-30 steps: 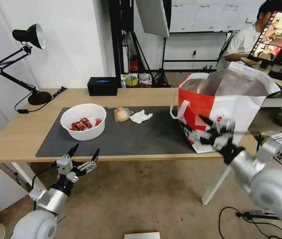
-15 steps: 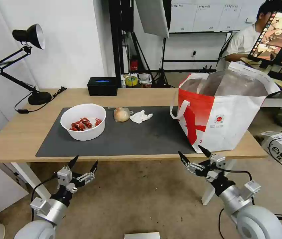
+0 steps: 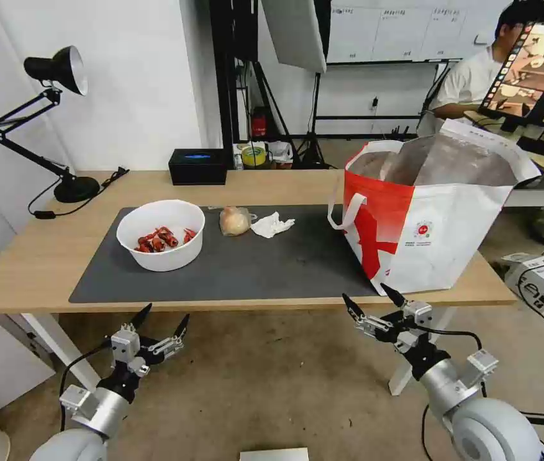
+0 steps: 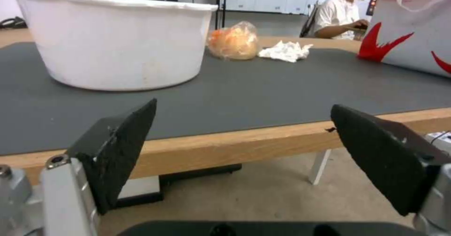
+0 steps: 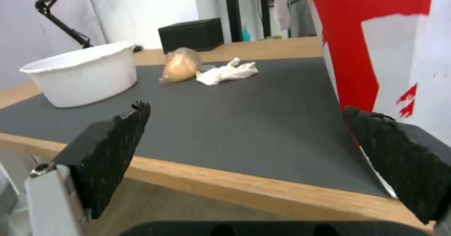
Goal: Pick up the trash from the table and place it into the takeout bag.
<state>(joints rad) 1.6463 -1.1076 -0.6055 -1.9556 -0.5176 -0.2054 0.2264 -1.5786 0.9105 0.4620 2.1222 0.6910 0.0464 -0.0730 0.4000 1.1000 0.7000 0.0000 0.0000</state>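
On the dark mat of the table (image 3: pixel 28 256) stands a white bowl (image 3: pixel 160 234) (image 4: pixel 117 42) (image 5: pixel 82 74) with red crayfish shells. Beside it lie a small clear bag with a beige lump (image 3: pixel 234 220) (image 4: pixel 234 41) (image 5: pixel 181 65) and a crumpled white tissue (image 3: pixel 272 225) (image 4: pixel 284 50) (image 5: pixel 228 72). The red-and-white takeout bag (image 3: pixel 432 218) (image 5: pixel 390 38) (image 4: pixel 413 35) stands open at the table's right end. My left gripper (image 3: pixel 161 316) hangs open below the front edge, in front of the bowl. My right gripper (image 3: pixel 371 299) is open below the edge, near the bag's front corner.
A black desk lamp (image 3: pixel 54 115) stands at the table's back left, its cable trailing on the wood. A black box (image 3: pixel 198 166) sits at the back edge. A person sits at a monitor (image 3: pixel 534 70) behind the bag. White table legs (image 3: pixel 412 365) stand near my right arm.
My right gripper came down from in front of the bag to below the table edge, then held nearly still. My left gripper sank slightly.
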